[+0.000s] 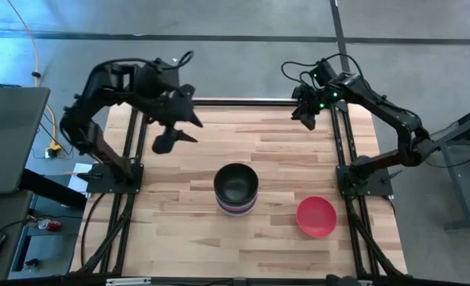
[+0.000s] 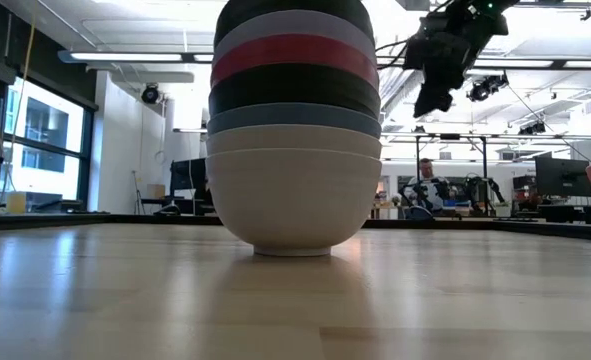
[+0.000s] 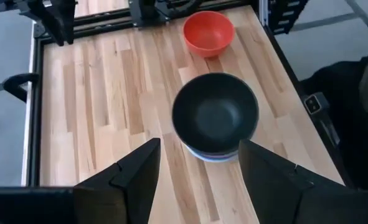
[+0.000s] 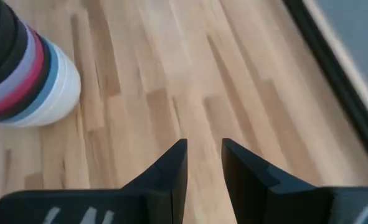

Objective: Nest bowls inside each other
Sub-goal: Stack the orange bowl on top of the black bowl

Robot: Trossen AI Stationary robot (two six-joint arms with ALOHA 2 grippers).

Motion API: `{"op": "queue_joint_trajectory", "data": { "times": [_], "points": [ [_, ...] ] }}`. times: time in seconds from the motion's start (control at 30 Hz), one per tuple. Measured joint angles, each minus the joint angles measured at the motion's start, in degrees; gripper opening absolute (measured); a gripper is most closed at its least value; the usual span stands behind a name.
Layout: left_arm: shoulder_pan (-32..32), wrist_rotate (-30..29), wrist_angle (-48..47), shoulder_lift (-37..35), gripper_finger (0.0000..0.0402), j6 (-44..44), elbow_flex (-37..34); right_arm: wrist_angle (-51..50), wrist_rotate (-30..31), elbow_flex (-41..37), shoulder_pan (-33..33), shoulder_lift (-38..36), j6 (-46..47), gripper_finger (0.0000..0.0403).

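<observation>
- Standing upright near the middle of the wooden table [image 1: 179,246], a stack of bowls [image 1: 236,191] is seen in the high view, its long axis vertical and every mouth turned upward.
- A black bowl [image 3: 215,114] is set on top of the stack; its dark hollow faces the overhead camera.
- In the low view the stack fills the centre of the frame: two white bowls [image 2: 293,195] at the bottom, then a blue rim, a black one, a red or magenta band, a lavender band and black above, the top being cut by the frame's upper edge.
- A single red bowl [image 1: 316,216] is placed apart, to the lower right of the stack in the high view, upright with its opening upward; it is not nested.
- The left gripper [image 1: 183,123] is held above the table at upper left of the high view, well apart from the stack; its fingers [image 3: 134,180] are about half open and nothing is gripped between them.
- The right gripper [image 1: 305,117] is raised over the table's far edge at upper right of the high view, with its fingers [image 4: 171,168] parted by a narrow gap and nothing between them.
- A seated person [image 2: 430,190] is visible in the room beyond the table, at right of centre in the low view.
- No brand, label or readable writing can be made out on the bowls.
</observation>
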Motion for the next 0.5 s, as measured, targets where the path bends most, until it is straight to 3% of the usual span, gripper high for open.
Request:
{"op": "queue_joint_trajectory", "data": {
  "times": [0.3, 0.5],
  "points": [
    [0.15, -0.2, 0.36, -6.52, 0.0207, 1.81, -14.1, -20.13, 11.0, 0.0, 4.02, 0.0, 9.46, 0.009],
    [0.17, 0.04, 6.28, -11.84, 0.0207, 2.51, -25.93, -31.42, 18.61, 0.0, 8.89, 0.0, 17.69, 0.009]
  ]
}}
